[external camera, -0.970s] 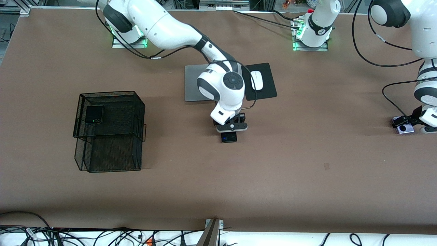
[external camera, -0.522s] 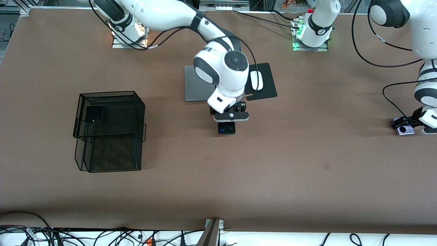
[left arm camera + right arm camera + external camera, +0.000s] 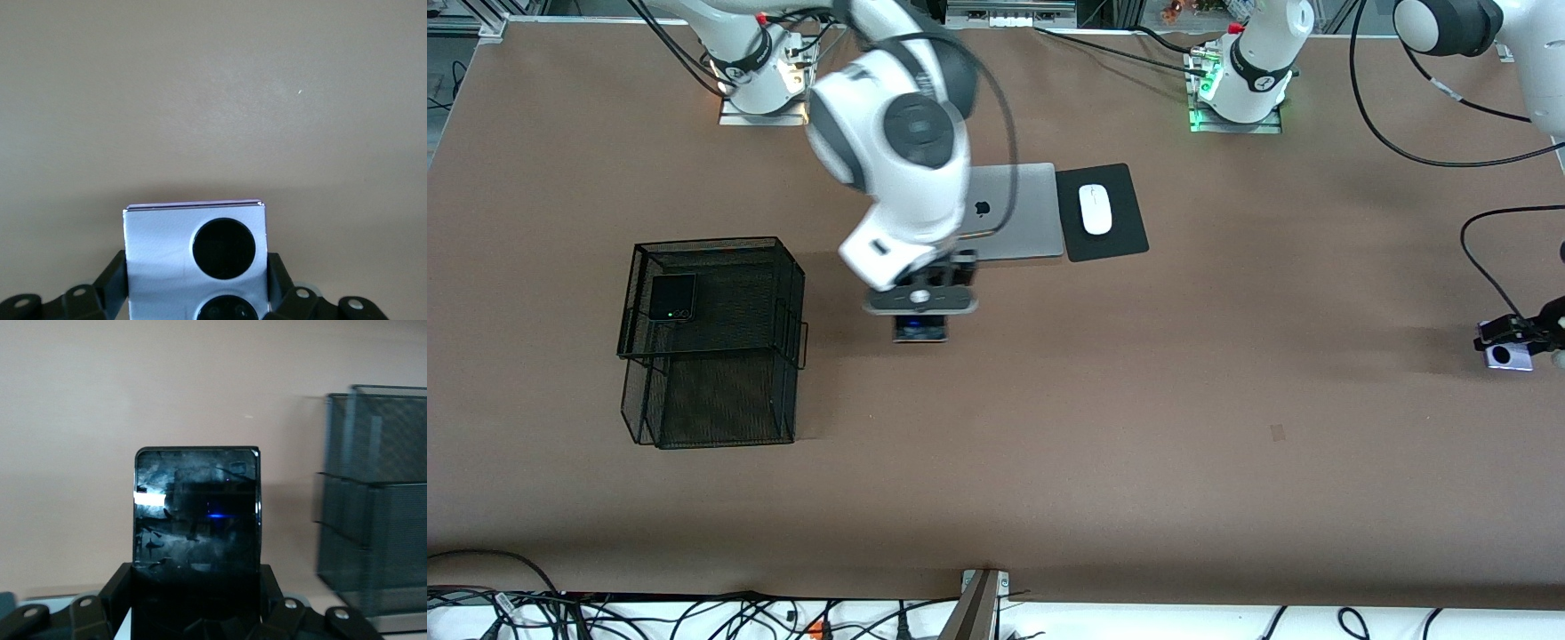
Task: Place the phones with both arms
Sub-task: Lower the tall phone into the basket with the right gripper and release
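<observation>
While the right gripper (image 3: pixel 919 313) carries the black slab phone (image 3: pixel 920 329) clamped between its fingers over bare table beside the mesh basket (image 3: pixel 711 342), the left gripper (image 3: pixel 1516 342) pinches the lilac phone (image 3: pixel 1507 356); either edge-held phone could slip

A brown table (image 3: pixel 1138 444) fills the scene. A black wire-mesh basket (image 3: pixel 711 342) in two tiers stands toward the right arm's end of the table, its mesh walls also showing in the right wrist view (image 3: pixel 380 500). A grey closed laptop (image 3: pixel 1009 213) lies near the arms' bases, with a black mouse pad (image 3: pixel 1120 236) just beside it toward the left arm's end. A white mouse (image 3: pixel 1096 209) rests on the pad. Loose cables (image 3: pixel 605 613) tangle along the table's edge nearest the front camera.
</observation>
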`<state>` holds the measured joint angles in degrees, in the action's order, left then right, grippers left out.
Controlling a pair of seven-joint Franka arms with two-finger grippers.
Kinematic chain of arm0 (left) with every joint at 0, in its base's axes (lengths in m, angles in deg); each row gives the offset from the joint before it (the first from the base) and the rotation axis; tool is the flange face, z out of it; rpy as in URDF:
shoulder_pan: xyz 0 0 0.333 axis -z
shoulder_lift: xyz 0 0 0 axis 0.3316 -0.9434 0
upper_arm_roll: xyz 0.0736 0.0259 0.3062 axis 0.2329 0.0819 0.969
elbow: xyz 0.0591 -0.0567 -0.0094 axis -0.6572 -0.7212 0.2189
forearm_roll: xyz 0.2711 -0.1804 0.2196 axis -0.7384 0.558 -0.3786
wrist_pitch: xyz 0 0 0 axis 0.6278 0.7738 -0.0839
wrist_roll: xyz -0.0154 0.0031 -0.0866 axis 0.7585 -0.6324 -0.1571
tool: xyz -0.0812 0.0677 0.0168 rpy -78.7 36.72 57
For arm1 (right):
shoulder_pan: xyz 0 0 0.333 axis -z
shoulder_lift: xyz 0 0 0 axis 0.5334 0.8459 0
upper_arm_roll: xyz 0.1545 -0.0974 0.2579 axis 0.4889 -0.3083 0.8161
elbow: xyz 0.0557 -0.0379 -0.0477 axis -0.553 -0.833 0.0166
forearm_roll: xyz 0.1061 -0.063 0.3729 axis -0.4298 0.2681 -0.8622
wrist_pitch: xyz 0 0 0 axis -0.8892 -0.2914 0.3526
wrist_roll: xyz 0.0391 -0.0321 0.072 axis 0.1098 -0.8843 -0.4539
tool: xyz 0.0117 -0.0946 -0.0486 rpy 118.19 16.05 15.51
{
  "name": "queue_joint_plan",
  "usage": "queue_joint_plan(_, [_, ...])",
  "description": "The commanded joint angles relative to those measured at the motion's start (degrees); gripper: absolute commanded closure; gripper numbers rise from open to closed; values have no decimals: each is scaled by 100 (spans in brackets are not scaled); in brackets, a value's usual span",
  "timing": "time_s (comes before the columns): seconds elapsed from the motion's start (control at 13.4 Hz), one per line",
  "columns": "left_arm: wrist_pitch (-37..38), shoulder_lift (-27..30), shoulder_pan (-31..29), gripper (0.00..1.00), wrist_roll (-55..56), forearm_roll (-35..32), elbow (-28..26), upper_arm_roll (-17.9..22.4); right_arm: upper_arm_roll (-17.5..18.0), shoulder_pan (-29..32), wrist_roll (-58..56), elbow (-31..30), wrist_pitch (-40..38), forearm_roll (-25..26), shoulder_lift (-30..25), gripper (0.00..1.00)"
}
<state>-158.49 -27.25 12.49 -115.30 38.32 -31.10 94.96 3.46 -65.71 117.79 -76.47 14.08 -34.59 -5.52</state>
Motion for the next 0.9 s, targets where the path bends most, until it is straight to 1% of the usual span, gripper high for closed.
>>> queue_joint_plan(0.0, [359, 24, -16, 59, 55, -451, 497, 72, -749, 43, -812, -2283, 795, -307, -1533, 100])
queue_joint_plan(0.07, [543, 24, -7, 59, 81, -531, 593, 98, -1066, 43, -1180, -2837, 1041, -316, -1842, 100])
queue_joint_plan(0.22, [1096, 24, 54, 59, 378, -881, 988, 116, -1725, 43, -2050, -3682, 1533, -325, -2361, 100])
queue_joint_plan(0.3, [1403, 33, 98, 59, 641, -1118, 1199, 116, -1972, 43, -2280, -3930, 1666, -325, -2485, 100])
queue_joint_plan(0.45, [2123, 33, 256, 59, 1073, -1444, 1638, 116, -2342, 43, -2510, -4326, 2070, -343, -2539, 100])
queue_joint_plan(0.6, [2582, 33, 353, 59, 1232, -1560, 2017, 107, -2492, 43, -2642, -4704, 2552, -631, -2504, 100])
queue_joint_plan(0.67, [2767, 33, 466, 59, 1328, -1560, 2114, 116, -2519, 51, -2669, -4880, 2816, -702, -2486, 100])
queue_joint_plan(0.82, [3302, 173, 747, 59, 1802, -1586, 2333, 133, -2519, 51, -2670, -5118, 3029, -843, -2451, 100])
